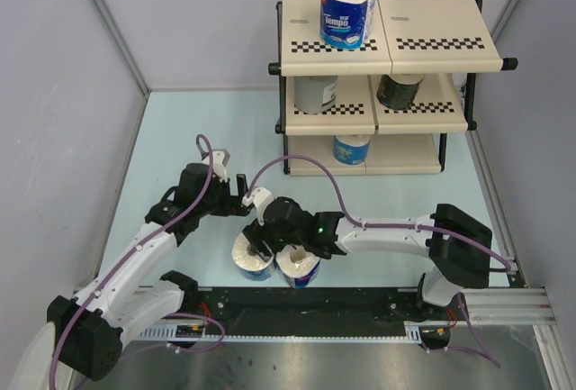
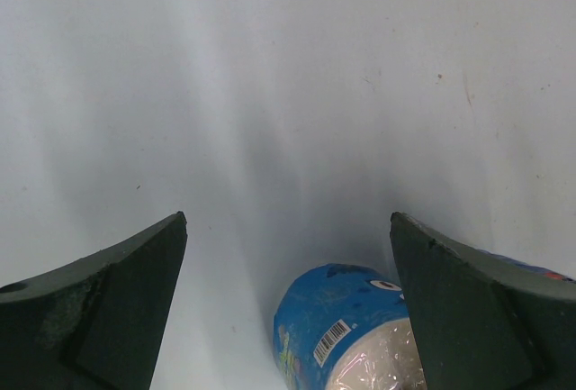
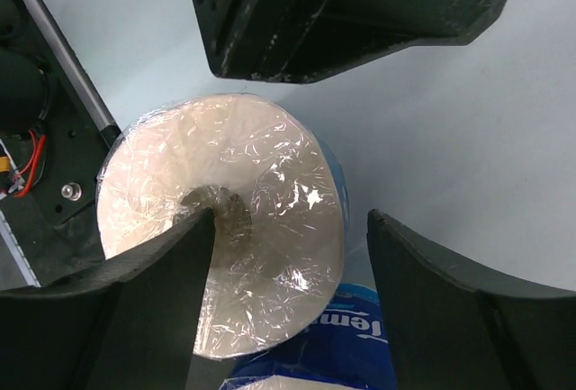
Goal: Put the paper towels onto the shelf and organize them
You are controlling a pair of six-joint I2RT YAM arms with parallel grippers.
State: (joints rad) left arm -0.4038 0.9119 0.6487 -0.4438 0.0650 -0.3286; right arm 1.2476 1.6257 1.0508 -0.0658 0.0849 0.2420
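A pale blue tabletop (image 1: 216, 129) sits enclosed by plain grey partition walls (image 1: 54, 84) under soft, even light.

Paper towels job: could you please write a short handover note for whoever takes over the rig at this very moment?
Left gripper: open, empty, over the table.
Right gripper: open, poised over a table roll, jaws straddling its wall; no grip yet.
Shelf: Tempo roll on the top tier, grey roll and dark roll on the middle tier, a fourth roll on the bottom tier.
Done: four rolls shelved.
Left: both rolls on the table; the second roll stands beside the first.
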